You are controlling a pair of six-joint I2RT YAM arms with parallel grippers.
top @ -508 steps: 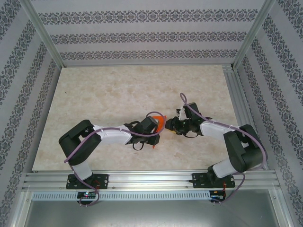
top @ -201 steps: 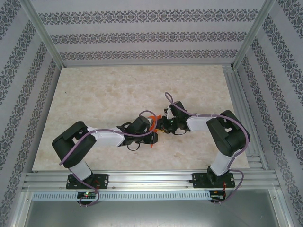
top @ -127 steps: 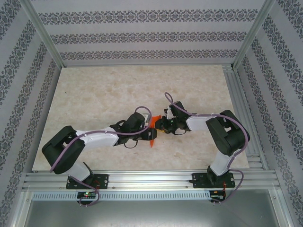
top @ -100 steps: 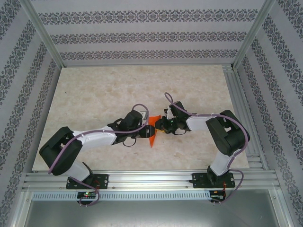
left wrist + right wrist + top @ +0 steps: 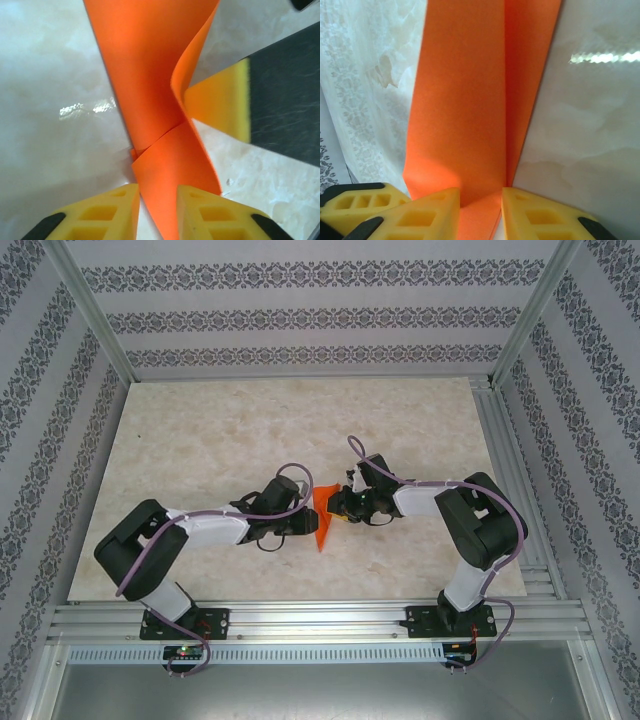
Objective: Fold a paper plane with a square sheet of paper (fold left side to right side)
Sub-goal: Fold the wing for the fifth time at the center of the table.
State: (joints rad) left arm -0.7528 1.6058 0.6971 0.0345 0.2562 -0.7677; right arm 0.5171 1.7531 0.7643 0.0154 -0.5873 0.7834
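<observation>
The left gripper is part open over the paper, with its yellow pads apart. The paper is a folded orange wedge over the middle of the table, between the two arms, with its point toward the near edge. The right gripper reaches over it at the crease from the other side. One right pad touches the curled flap.

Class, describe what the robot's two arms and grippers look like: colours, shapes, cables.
The left arm and right arm each have white shells between bulky black joints, with a purple cable looping alongside. The left gripper and right gripper have yellow wedge-shaped fingers with square hollows.
</observation>
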